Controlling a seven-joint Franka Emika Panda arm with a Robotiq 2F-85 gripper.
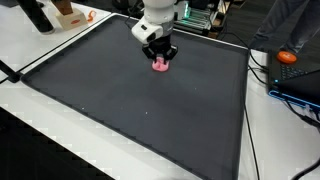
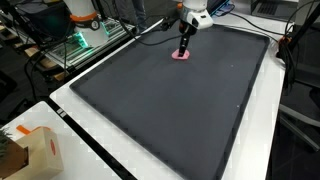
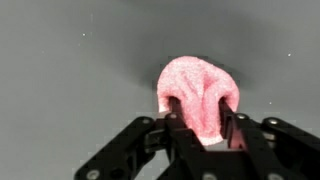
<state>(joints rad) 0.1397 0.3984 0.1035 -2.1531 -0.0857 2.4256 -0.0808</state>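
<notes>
A soft pink foam-like lump [image 3: 196,82] lies on the dark grey mat [image 1: 130,110] near its far edge, and shows in both exterior views [image 1: 160,67] [image 2: 181,56]. My gripper [image 3: 203,116] comes straight down on it from above [image 1: 160,58] [image 2: 183,49]. In the wrist view both black fingers [image 3: 178,112] press into the lump's sides and the pink material bulges around them. The lump still rests on the mat. Its lower middle is visible between the fingers.
The mat [image 2: 180,110] covers most of a white table. A cardboard box [image 2: 30,150] sits at one corner. An orange object [image 1: 288,57] and cables [image 1: 255,72] lie beside the mat. Lit electronics [image 2: 80,40] stand at its edge.
</notes>
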